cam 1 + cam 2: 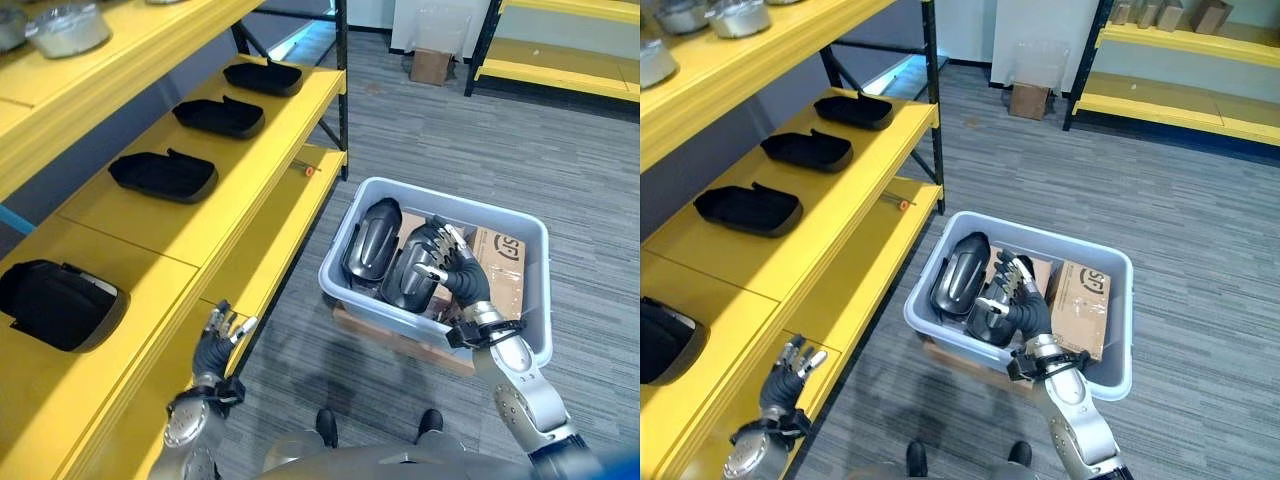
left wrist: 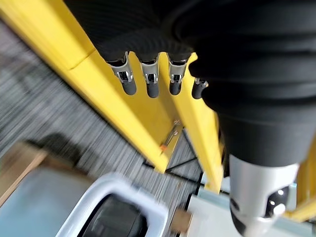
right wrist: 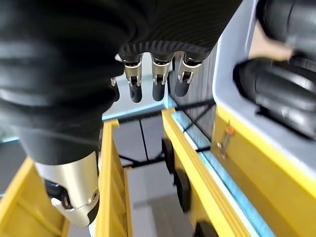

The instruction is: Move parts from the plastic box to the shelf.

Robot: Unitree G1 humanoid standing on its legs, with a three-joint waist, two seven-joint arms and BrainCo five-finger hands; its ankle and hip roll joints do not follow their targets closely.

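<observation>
I see my right hand [image 1: 448, 262], fingers loosely spread, moving over the nearer dark part [image 1: 408, 278] in the plastic box [image 1: 436, 200] at lower right, its long axis running toward the frame's top; left hand [image 1: 218, 335] idles open by the shelf [image 1: 215, 205].

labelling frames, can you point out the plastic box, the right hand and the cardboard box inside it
plastic box [image 1: 440, 195]: left eye view, on its far rim.
right hand [image 1: 452, 258]: left eye view, on the dark cover at the hand's back.
cardboard box [image 1: 1082, 300]: right eye view, on its printed top face.
</observation>
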